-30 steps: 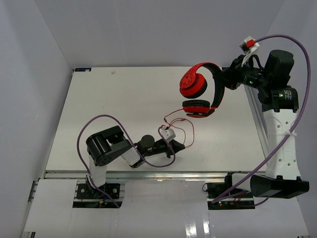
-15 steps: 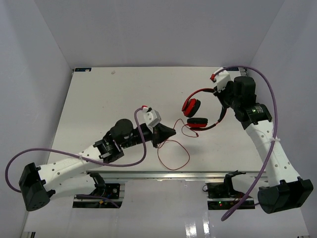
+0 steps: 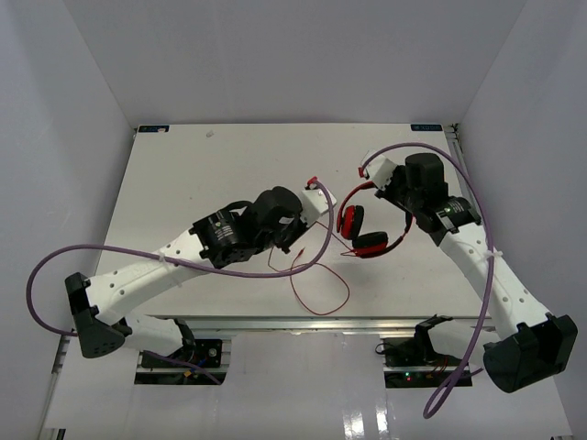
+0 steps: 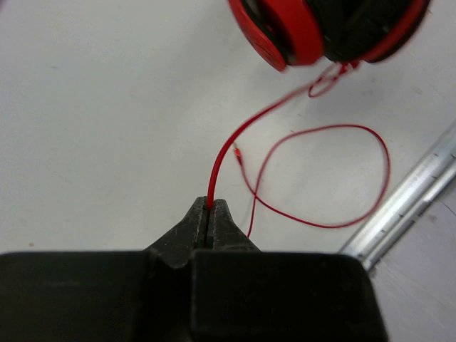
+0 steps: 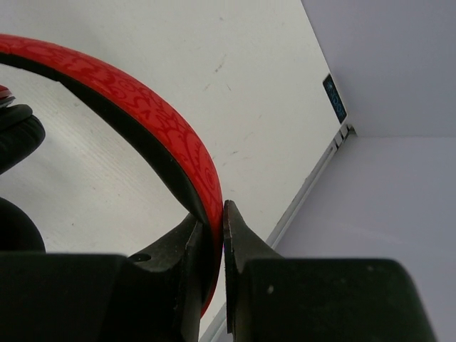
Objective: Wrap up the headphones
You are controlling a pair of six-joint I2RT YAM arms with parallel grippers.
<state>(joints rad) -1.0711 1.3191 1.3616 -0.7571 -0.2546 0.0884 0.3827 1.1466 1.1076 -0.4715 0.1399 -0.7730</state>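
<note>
At right of centre in the top view we see headphones (image 3: 351, 220) over the white table (image 3: 183, 183), pale walls (image 3: 275, 55) boxing it in, right gripper (image 5: 216, 224) clenched on the headband (image 5: 135, 114), left gripper (image 4: 209, 214) pinching the red cable (image 4: 214, 171), slack looped by the lower-frame metal rail (image 3: 275, 321).

Headphones (image 4: 285, 28) partly beyond top edge

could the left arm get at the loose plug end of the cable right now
Probably not yet: the left gripper is shut on the cable, fingers pinched around it. The plug end seems to lie uncovered on the table just ahead, so the path looks free once it lets go.
</note>
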